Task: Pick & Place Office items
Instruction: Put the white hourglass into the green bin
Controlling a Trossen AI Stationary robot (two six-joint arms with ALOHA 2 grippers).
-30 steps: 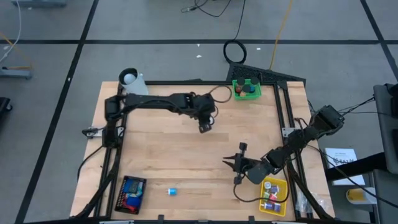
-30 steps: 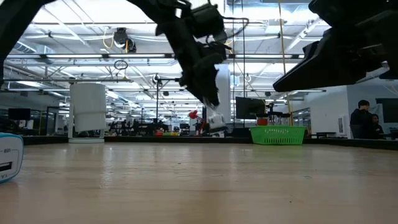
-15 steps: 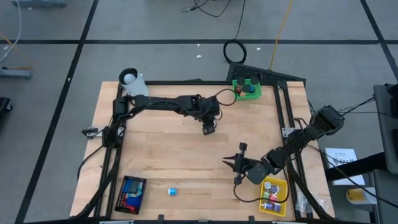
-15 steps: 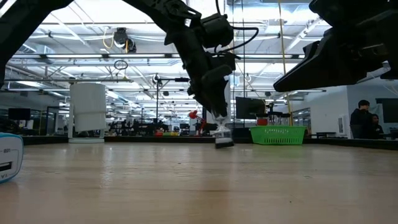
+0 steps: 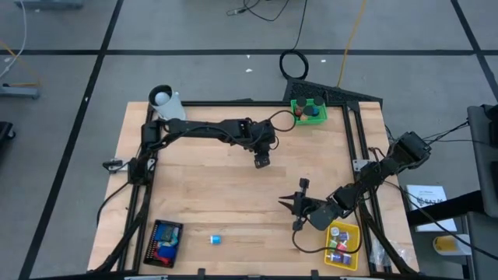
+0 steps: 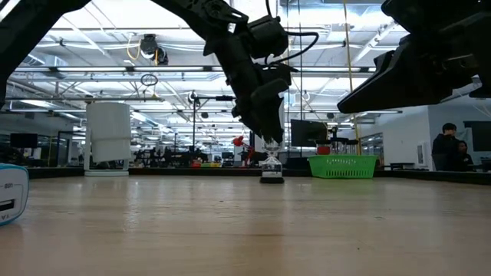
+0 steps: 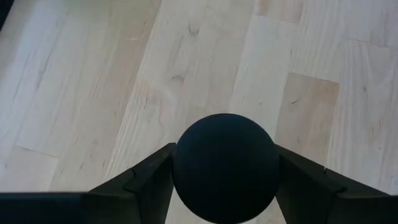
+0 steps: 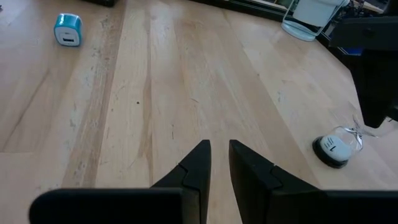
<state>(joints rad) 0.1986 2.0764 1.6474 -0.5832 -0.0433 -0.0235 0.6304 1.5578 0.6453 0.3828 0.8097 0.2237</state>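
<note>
The left claw is down at the middle of the wooden counter, part open around a dark round disc that sits between its two fingers; from table height the claw tip looks to be touching or nearly touching the boards, with the disc's dark base and pale label at the very bottom. Seen from the right wrist, that disc is a squat dark puck with a white face, under its own clear top. The right claw hangs at about 4 o'clock from the left one, well apart, its fingers nearly together and holding nothing. A small teal block lies alone on bare planks at 7 o'clock from the left claw, near the front edge. The green tray sits at 1 o'clock in the far right corner with dark round pieces in it, the yellow tray at 4 o'clock by the right front corner, the black mesh tray at 7 o'clock. The white cup stands at 10 o'clock. Smooth pale planks lie open all around the left claw.
</note>
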